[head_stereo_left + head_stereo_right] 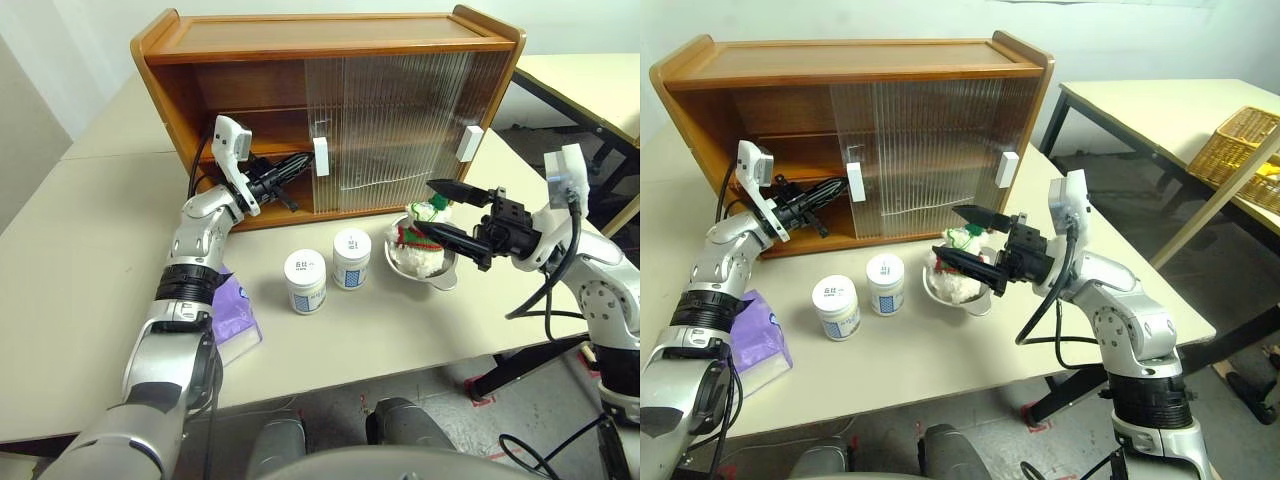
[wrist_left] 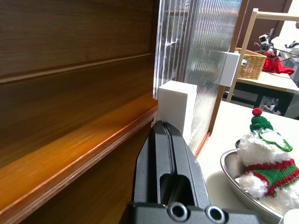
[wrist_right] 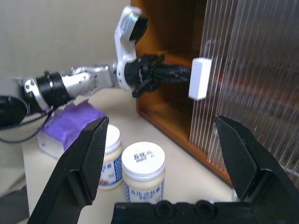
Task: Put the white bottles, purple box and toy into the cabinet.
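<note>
The brown cabinet (image 1: 330, 60) stands at the back of the table, its left part open and its ribbed doors over the middle and right. My left gripper (image 1: 300, 165) is shut, its tip against the left door's white handle (image 2: 176, 105) at the shelf's height. Two white bottles (image 1: 306, 281) (image 1: 352, 258) stand upright in front of the cabinet. The purple box (image 1: 232, 312) lies under my left forearm. The toy (image 1: 422, 240) sits in a steel bowl (image 1: 440, 275). My right gripper (image 1: 422, 207) is open, empty, just above the toy.
The other door's white handle (image 1: 470, 143) is at the cabinet's right end. A second table with a wicker basket (image 1: 1240, 135) stands to the right. The table's front edge runs close to the bottles and the bowl.
</note>
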### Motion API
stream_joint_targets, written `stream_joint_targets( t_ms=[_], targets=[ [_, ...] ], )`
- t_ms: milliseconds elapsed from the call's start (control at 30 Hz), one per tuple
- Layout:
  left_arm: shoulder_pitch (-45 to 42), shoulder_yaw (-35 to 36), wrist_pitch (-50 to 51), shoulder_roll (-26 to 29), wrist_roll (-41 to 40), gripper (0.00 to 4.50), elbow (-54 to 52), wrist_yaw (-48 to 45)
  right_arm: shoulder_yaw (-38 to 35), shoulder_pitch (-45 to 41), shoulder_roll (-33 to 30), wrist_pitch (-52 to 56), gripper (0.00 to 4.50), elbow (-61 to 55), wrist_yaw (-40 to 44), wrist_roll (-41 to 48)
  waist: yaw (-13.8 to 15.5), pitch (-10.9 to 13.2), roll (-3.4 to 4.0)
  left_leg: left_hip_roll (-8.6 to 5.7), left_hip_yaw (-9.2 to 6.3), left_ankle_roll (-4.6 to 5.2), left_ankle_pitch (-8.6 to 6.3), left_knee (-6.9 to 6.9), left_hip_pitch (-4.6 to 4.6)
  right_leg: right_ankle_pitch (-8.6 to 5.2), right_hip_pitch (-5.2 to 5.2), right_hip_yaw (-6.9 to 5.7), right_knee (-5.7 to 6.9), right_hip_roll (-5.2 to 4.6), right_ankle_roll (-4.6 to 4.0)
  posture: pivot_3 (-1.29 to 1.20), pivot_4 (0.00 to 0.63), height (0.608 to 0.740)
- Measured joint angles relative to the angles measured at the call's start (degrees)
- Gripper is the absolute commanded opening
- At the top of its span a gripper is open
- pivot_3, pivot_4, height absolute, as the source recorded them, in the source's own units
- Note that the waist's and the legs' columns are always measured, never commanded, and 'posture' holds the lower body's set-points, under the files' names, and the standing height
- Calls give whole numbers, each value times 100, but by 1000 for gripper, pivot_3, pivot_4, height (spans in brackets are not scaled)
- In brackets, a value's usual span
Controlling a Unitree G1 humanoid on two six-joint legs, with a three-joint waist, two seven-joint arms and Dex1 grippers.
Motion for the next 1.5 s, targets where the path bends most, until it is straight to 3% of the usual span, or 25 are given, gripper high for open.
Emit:
stream_joint_targets(
  t_ms=[667,1033,1333,1500],
  targets=[
    [-416,-131,-210,-285,103,29,565,-110,-48,-46,58,36,4500,-75,-139,194,-56,0,0,-1,0,3,1,4,-10,1,-5,0,-1,-1,9,-240,0,740],
    [-391,-125,-223,-155,61,29,532,-184,-45,-38,39,36,4500,-37,-24,175,-66,0,0,-1,0,3,2,5,-14,1,-10,0,-1,0,14,-210,0,740],
    [97,218,743,377,-489,29,-1117,-180,47,-70,65,28,4500,160,166,81,-29,-1,1,-1,5,3,2,2,-20,3,-17,0,-1,1,10,-169,0,740],
    [915,462,1686,1271,-992,29,-2330,-445,98,-153,103,20,4500,298,273,77,-25,-3,5,2,6,2,2,-13,-15,22,-27,0,6,5,-41,-142,0,740]
  ],
)
